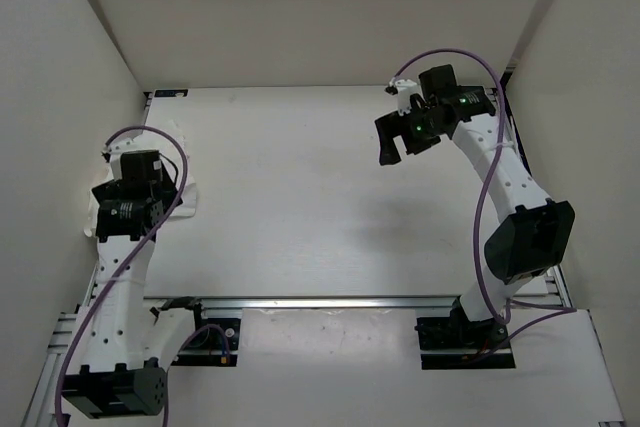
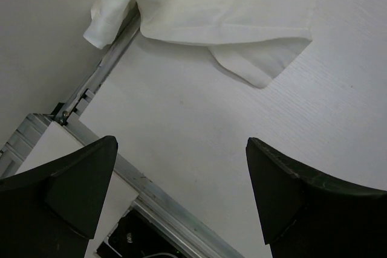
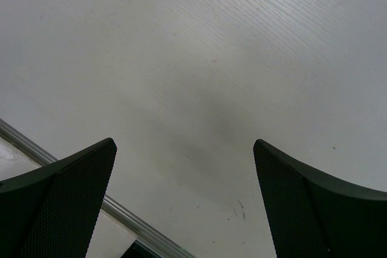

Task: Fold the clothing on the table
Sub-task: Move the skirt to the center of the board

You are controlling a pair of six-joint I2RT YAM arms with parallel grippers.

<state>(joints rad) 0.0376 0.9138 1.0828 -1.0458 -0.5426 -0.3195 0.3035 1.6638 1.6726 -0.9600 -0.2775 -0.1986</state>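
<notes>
The clothing [image 2: 230, 10] is seen along the top of the left wrist view, one cuff draped past the table [image 2: 199, 125] edge at upper left. It is judged light and limp, best pinched at a hem corner. The left gripper [image 2: 181, 143] and right gripper [image 3: 184, 143] are spread wide, with nothing gripped.

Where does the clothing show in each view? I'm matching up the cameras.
Top external: clothing at the table's left edge.
Left wrist: upper centre of the frame.
Right wrist: not in it.
Shared landmark: the silver rail.

Soft white cloth clothing [image 2: 224, 10]; matte wood-grained table [image 2: 242, 125].
</notes>
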